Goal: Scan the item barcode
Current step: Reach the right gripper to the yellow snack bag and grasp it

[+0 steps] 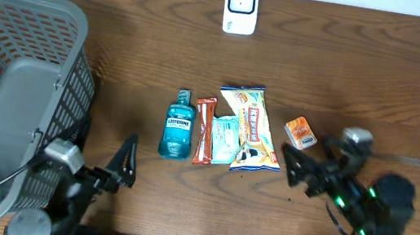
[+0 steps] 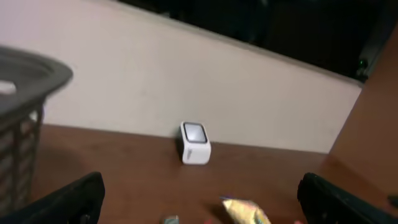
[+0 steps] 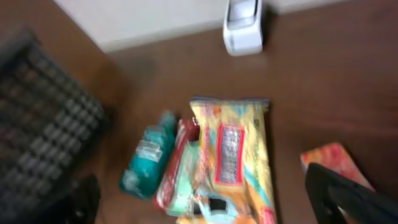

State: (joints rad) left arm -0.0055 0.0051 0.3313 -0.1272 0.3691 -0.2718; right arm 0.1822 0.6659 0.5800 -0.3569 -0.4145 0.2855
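Right gripper [image 1: 300, 170] released, left gripper [image 1: 128, 164] released, Listerine bottle [image 1: 178, 127] lying lengthwise front-to-back, cap toward the scanner [image 1: 241, 6].

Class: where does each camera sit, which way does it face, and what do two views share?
Overhead: above the table, looking straight down on basket, scanner, groceries; left arm, right arm at bottom.
Left wrist: raised, facing the back wall and scanner; own open jaws at bottom corners.
Right wrist: raised, tilted down at groceries; own open jaws below.
Shared: scanner, in all three.
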